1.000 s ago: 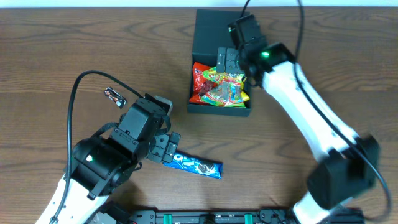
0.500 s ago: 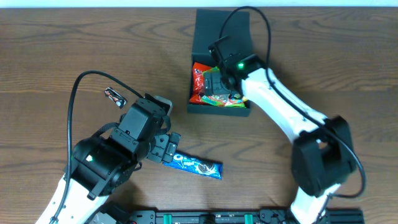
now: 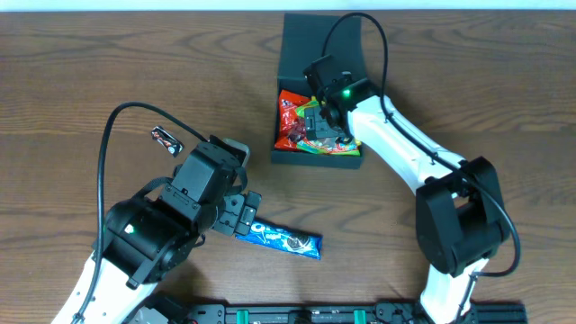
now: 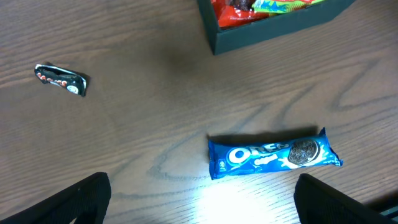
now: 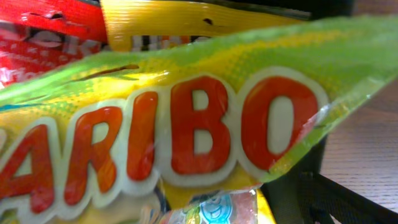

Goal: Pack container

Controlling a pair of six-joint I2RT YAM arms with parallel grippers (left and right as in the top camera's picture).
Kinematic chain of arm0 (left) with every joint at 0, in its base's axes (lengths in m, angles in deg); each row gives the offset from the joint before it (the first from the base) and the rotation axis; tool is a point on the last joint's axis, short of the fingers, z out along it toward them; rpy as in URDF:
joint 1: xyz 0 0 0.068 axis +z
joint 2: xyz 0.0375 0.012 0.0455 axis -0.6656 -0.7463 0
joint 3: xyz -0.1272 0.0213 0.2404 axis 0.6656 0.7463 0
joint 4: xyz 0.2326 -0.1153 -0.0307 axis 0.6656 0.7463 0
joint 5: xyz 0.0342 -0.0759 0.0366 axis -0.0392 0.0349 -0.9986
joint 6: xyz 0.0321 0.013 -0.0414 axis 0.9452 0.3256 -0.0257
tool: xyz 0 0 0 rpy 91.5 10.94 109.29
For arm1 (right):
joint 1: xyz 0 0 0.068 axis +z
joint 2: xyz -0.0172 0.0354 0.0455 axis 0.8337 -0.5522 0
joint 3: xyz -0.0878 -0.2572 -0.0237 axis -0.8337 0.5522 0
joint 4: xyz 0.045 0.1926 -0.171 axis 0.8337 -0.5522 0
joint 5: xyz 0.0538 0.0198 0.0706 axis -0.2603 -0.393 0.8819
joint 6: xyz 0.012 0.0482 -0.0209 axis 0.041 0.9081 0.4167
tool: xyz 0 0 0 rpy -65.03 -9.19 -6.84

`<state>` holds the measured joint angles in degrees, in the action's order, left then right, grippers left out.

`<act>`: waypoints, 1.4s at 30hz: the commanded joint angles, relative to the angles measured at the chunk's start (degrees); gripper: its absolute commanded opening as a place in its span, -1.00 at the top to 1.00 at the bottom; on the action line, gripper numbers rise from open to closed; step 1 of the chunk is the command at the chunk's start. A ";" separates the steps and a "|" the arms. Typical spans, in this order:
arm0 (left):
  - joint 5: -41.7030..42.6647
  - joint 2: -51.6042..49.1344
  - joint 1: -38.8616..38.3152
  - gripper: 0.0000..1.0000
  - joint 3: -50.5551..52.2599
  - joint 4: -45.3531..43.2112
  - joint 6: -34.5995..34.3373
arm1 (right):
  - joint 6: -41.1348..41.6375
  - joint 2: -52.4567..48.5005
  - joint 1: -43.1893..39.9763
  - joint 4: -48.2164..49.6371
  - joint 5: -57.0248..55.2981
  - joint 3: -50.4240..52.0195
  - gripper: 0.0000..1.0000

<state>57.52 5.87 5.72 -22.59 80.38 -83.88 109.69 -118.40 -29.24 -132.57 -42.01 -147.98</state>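
The dark teal container (image 3: 315,158) stands open at the back middle, its flap lid (image 3: 306,45) lying behind it. Its near wall also shows in the left wrist view (image 4: 273,32). Inside lie a red packet (image 3: 289,114) and a green-yellow Haribo bag (image 3: 340,144). My right gripper (image 3: 317,110) is down inside the container on top of that bag, which fills the right wrist view (image 5: 186,124). One dark finger shows at the lower right, wide out, so the jaws look open. My left gripper (image 3: 241,216) is open and empty just left of a blue Oreo packet (image 3: 286,239), also in the left wrist view (image 4: 273,154).
A small dark snack packet (image 3: 166,139) lies on the wooden table to the left, also seen in the left wrist view (image 4: 60,79). The left arm's cable loops above it. The table's back edge runs just behind the container lid.
My right gripper has moved down from above the container's back part into the container, onto the Haribo bag. The left arm and the Oreo packet have not moved.
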 commanded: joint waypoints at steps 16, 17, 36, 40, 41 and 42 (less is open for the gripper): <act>0.17 0.24 0.09 -0.90 0.09 0.13 0.20 | -2.60 2.19 -2.05 -5.35 -5.38 -7.96 -0.99; 0.17 0.24 0.09 -0.90 0.09 0.13 0.22 | -3.15 2.36 -2.05 -7.19 -5.44 -9.38 -0.98; -1.03 8.07 0.07 -0.90 0.09 7.56 -10.82 | 1.49 21.86 2.21 -24.57 -3.87 -8.33 -0.98; -8.83 11.17 0.07 -0.90 0.09 13.94 -28.96 | 2.75 31.10 2.21 -23.87 -4.72 0.87 -0.98; -7.39 11.37 0.07 -0.90 0.09 13.94 -32.98 | 2.80 35.23 2.21 -23.34 -4.63 4.72 -0.98; -5.31 11.34 0.07 -0.90 0.09 12.72 -33.75 | 3.06 38.27 2.21 -23.12 -4.42 7.34 -0.98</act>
<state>52.54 17.41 5.70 -22.56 94.06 -107.46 111.00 -85.42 -27.10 -155.94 -45.75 -145.09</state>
